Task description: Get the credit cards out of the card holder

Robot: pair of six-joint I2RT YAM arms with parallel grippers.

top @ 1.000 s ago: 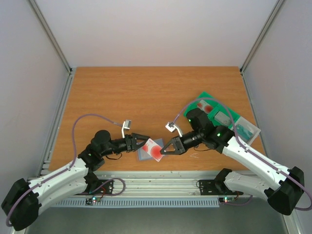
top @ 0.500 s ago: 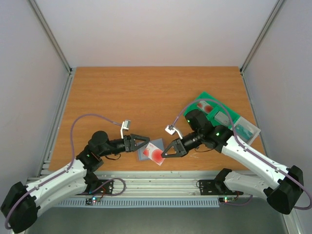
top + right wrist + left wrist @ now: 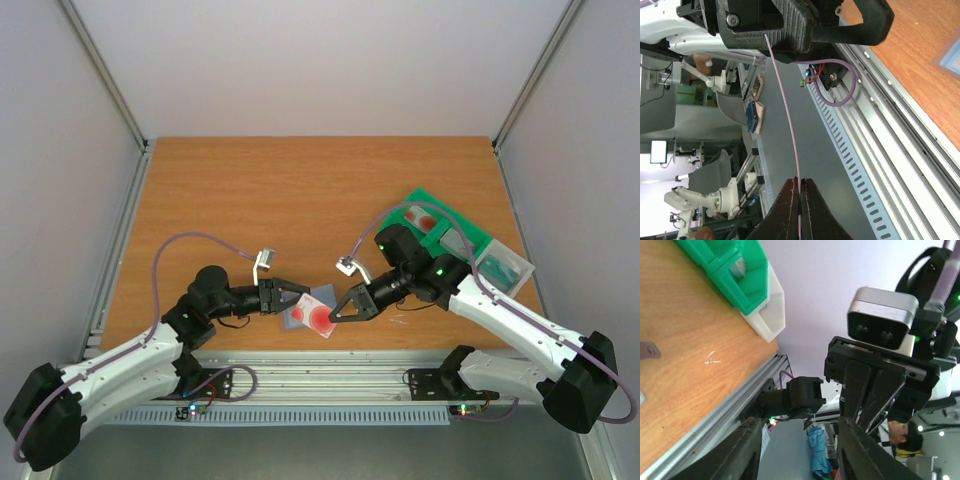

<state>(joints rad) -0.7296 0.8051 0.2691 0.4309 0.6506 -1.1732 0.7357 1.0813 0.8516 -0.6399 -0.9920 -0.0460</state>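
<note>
Top external view: on the left, my left gripper (image 3: 298, 298) reaches in over the near part of the wooden table (image 3: 280, 200), its two fingers standing apart in a narrow V with the tips above the middle of the card holder (image 3: 321, 297). That blue-grey holder lies flat on the table between my two grippers. In the air above it is a tilted white card (image 3: 318, 318) with a red round mark. From the right, my right gripper (image 3: 338, 311) comes in high above the table with its fingers pressed together on the near right edge of that card. In the right wrist view the card shows edge-on as a thin line, pinched between my fingertips (image 3: 790, 212) and running up to the ribbed pad of the left gripper. Far right, a green tray (image 3: 487, 243) sits behind my right arm, well apart from the holder, with more cards in its compartments.
</note>
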